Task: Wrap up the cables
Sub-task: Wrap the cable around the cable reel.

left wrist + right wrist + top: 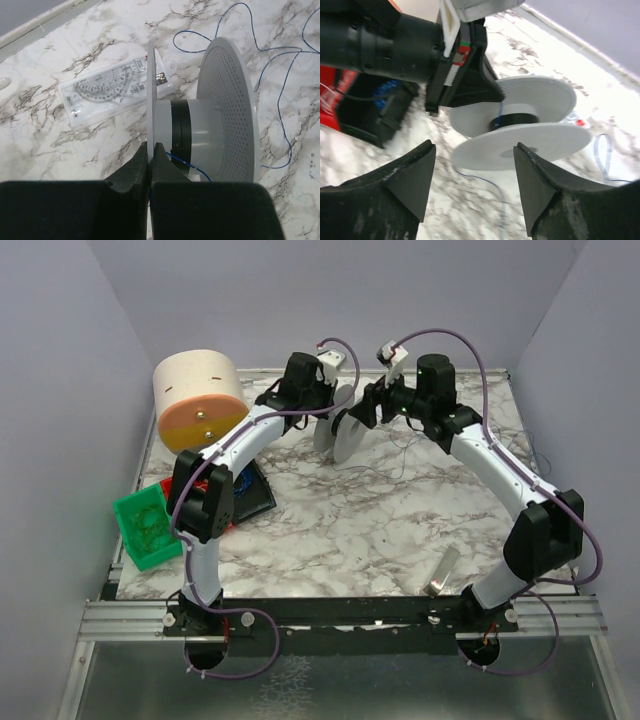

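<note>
Trailing wavy thin wire [192,167], perforated white spool [230,100] sits in left claw [151,150].

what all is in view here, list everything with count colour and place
spool: 1, white, far middle of table, standing on edge
wire: 1, thin dark blue, some wound on the spool, rest loose on the table
ruler pouch: 1, clear, flat on table by the spool
roll: 1, beige with orange face, far left corner
green bin: 1, green, left edge
red bin: 1, red, beside green bin, mostly hidden
black tray: 1, black, left side, something blue in it
metal strip: 1, silver, near edge, right side
table: 1, white-grey marble
left hand: 1, black, shut on one spool flange
right hand: 1, black, open, facing the spool
</note>
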Robot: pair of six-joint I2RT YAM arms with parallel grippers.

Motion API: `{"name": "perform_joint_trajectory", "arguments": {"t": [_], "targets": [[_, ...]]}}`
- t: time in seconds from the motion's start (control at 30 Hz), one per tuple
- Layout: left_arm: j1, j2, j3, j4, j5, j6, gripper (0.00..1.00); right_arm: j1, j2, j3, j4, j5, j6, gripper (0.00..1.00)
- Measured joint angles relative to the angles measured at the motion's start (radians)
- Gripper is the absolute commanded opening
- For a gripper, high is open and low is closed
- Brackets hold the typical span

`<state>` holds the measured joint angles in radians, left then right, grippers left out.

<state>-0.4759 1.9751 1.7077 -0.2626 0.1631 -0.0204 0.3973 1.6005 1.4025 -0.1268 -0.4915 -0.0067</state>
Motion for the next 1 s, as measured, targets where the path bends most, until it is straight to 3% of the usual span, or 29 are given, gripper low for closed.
{"name": "perform_joint_trajectory", "arguments": {"t": [0.2,0.43,0.7,0.83,0.97,1.0], "targets": [[-0.038,-0.001,0.016,-0.037,0.039,0.127,0.00,-0.051,-0.018,0.004,-0.090,-0.014,-0.364,0.75],[-0.061,0.008,0.068,-0.139,0.117,0.222,0.00,-0.080,-0.012,0.054,-0.308,-0.135,-0.772,0.75],[-0.069,0.048,0.144,-0.216,0.187,0.264,0.00,-0.084,0.107,0.174,-0.499,-0.291,-1.000,0.67],[-0.069,0.048,0.146,-0.220,0.195,0.269,0.00,-0.084,0.165,0.195,-0.600,-0.323,-1.082,0.53],[-0.069,0.049,0.149,-0.231,0.212,0.273,0.12,-0.085,0.190,0.225,-0.634,-0.342,-1.152,0.19],[-0.070,0.049,0.150,-0.238,0.221,0.273,0.15,-0.085,0.192,0.231,-0.638,-0.346,-1.164,0.15]]}}
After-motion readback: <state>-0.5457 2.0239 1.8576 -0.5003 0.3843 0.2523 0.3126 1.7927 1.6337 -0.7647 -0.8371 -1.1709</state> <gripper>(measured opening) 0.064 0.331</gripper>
